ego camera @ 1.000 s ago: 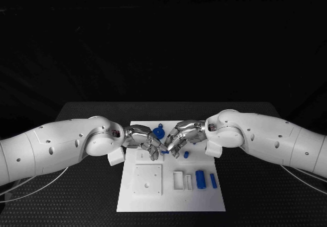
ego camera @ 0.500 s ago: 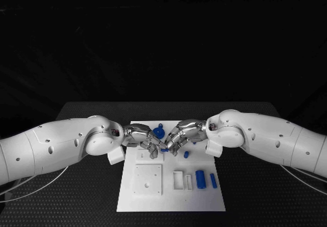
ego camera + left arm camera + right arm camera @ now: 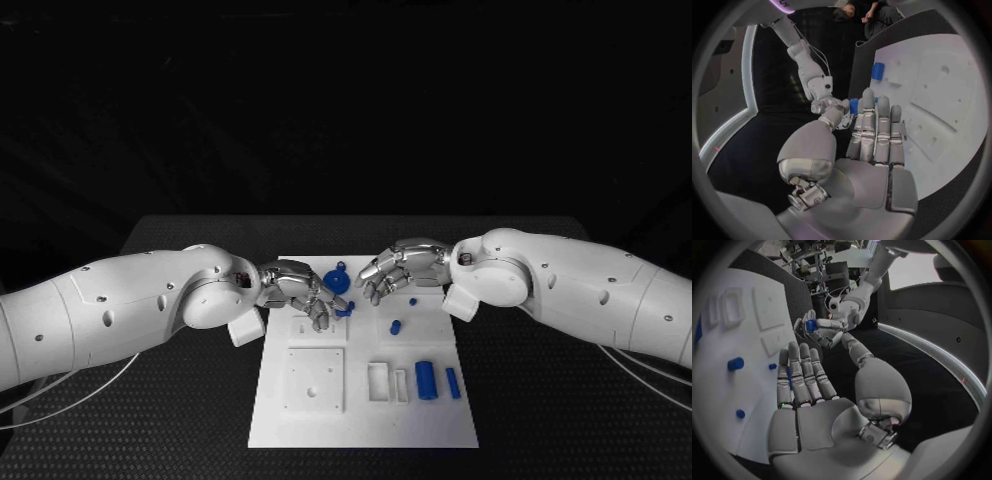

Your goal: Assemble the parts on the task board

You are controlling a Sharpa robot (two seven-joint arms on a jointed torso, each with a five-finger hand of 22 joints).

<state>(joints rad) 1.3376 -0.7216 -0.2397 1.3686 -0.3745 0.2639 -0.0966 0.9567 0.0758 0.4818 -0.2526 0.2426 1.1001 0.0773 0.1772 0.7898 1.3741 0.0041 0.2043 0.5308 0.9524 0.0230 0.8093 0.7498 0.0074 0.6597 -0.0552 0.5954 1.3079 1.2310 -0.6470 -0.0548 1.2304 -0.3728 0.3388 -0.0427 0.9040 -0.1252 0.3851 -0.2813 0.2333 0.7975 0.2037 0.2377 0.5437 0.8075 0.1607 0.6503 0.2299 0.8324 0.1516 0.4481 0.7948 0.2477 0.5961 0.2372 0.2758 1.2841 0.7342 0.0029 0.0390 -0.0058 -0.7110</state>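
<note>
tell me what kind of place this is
Probably a robotics lab test bench: a black table, a white task board carrying small blue parts, and cluttered equipment racks behind.

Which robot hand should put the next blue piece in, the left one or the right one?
Probably the left hand: it already pinches a small blue part at its fingertips over the task board. The right hand is open, holding nothing.
</note>
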